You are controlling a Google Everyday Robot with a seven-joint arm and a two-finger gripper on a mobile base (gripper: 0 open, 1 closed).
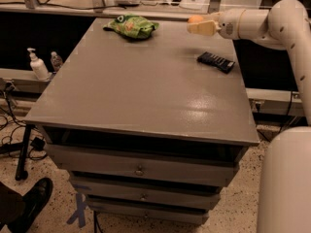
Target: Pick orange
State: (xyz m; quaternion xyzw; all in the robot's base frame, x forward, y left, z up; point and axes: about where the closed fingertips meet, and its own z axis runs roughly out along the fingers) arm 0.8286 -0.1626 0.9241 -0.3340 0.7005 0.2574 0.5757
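Claw (200, 28): 1 o'clock above grey surface (146, 96); open or closed, cannot tell.
Small round orange fruit (195, 19): just behind Claw.
Crinkled green bag (131, 25): 11 o'clock.
Flat dark packet (216, 62): 2 o'clock.

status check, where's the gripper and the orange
Gripper at far right corner of the cabinet top. Orange just behind it, mostly hidden; contact unclear. Green snack bag and dark packet lie apart, not in the way.

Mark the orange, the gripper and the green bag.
orange (196, 19): camera view, its visible top.
gripper (194, 29): camera view, its tip, close beside the orange.
green bag (132, 25): camera view, its middle.
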